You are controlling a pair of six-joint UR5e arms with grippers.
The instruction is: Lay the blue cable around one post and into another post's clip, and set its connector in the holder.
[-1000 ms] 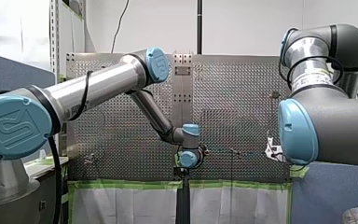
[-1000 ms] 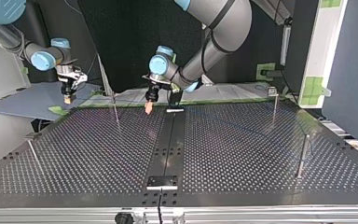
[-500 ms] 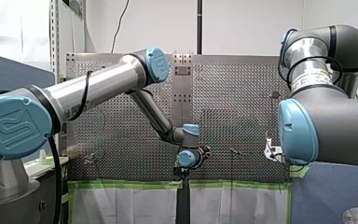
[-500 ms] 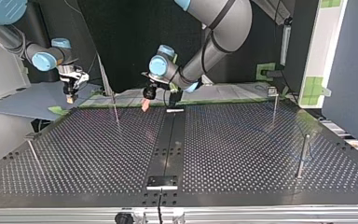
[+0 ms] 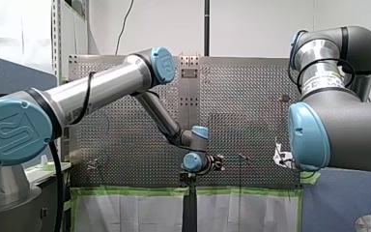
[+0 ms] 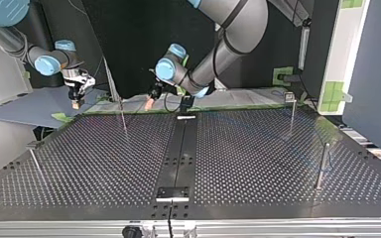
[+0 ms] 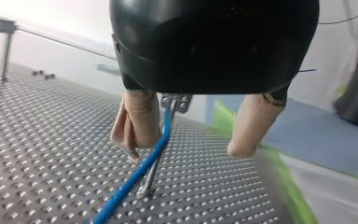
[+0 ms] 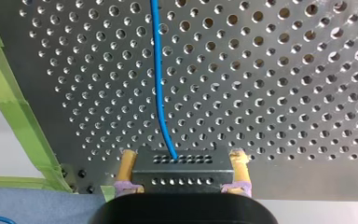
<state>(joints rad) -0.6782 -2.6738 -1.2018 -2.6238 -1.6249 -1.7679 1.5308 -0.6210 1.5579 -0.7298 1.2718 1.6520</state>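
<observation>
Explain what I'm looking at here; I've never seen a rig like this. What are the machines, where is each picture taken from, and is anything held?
Two robot arms work at a perforated table with thin upright posts. One picture looks from behind the arms, one from across the table facing them, and two from cameras on the wrists. A blue cable runs over the table. The right pincer, with yellow pads, clamps a dark block where the cable ends, likely its connector. The left pincer is open, the cable passing beside one beige pad.
</observation>
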